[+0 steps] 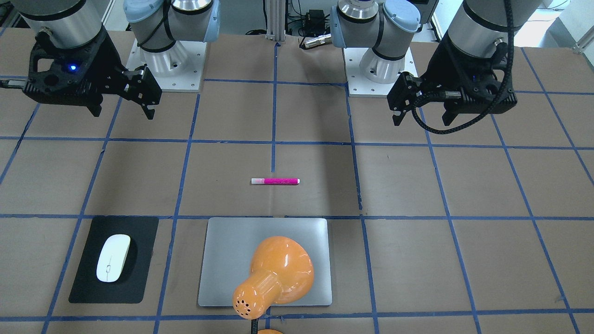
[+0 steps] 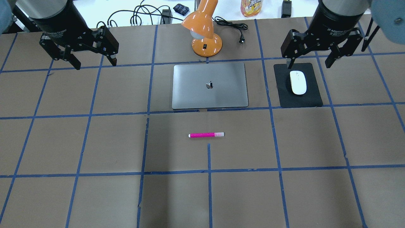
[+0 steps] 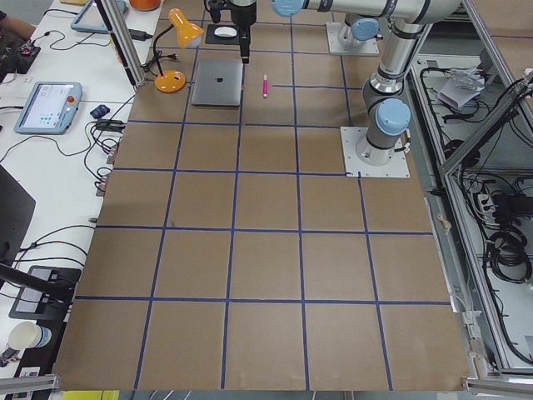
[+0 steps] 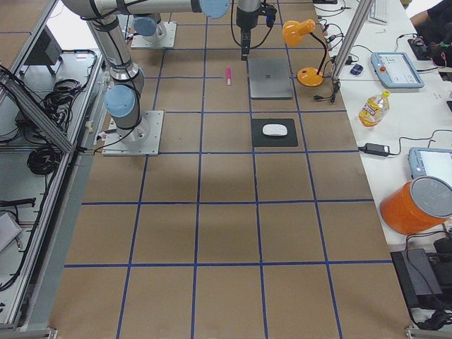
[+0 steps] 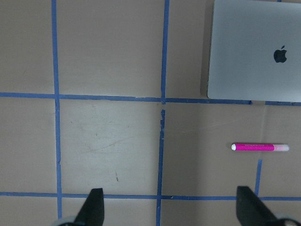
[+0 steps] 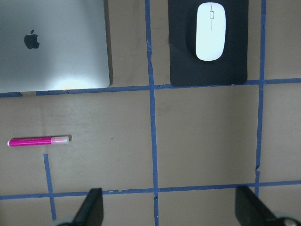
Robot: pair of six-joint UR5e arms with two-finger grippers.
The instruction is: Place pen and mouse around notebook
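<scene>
The pink pen (image 2: 206, 135) lies flat on the brown table, just in front of the silver notebook (image 2: 209, 85) on the robot's side. To the notebook's right, the white mouse (image 2: 298, 82) rests on a black mat (image 2: 311, 95). My left gripper (image 2: 95, 63) hangs open and empty high over the table just left of the notebook, well away from the pen. Above the table on my side of the mat, my right gripper (image 2: 308, 63) is also open and holds nothing. In the front-facing view the pen (image 1: 275, 181), mouse (image 1: 112, 258) and notebook (image 1: 222, 250) all show, the notebook partly covered by a lamp.
An orange desk lamp (image 2: 202, 25) stands just behind the notebook, with its shade leaning over the far edge. Cables, a bottle (image 2: 251, 7) and small devices lie on the white bench beyond the table. Blue tape lines grid the brown surface.
</scene>
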